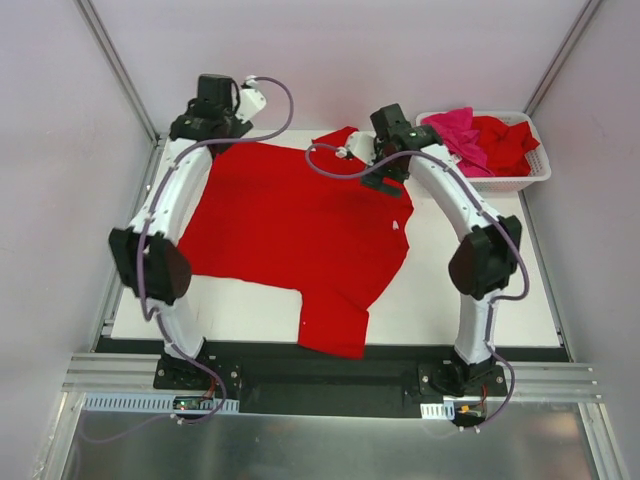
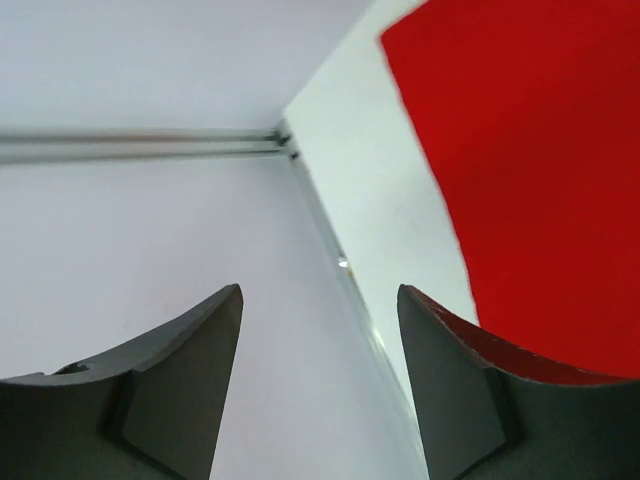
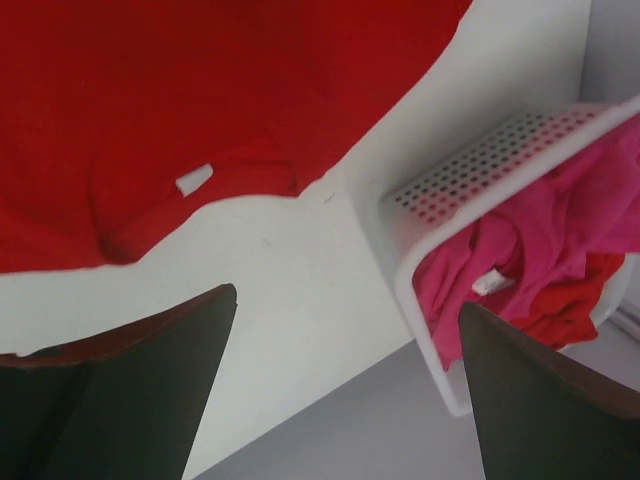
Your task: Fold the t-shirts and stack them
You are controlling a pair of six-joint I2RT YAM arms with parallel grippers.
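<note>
One red t-shirt point(image 1: 290, 235) lies spread flat on the white table point(image 1: 450, 300), with a sleeve reaching the near edge. My left gripper point(image 1: 210, 125) hovers over its far-left corner, open and holding nothing; in the left wrist view the gripper point(image 2: 320, 290) frames the wall and the table's edge rail, with the red cloth point(image 2: 540, 180) at the upper right. My right gripper point(image 1: 385, 178) is open above the shirt's far-right part by the collar. The right wrist view has the gripper point(image 3: 345, 295) over bare table, the red shirt point(image 3: 200, 80) and its white neck label point(image 3: 195, 180) beyond.
A white slotted basket point(image 1: 530, 175) stands at the back right corner, holding a magenta t-shirt point(image 1: 455, 130) and a red one point(image 1: 505, 140). In the right wrist view the basket point(image 3: 400, 250) sits close to the right finger. Walls close in the table on three sides.
</note>
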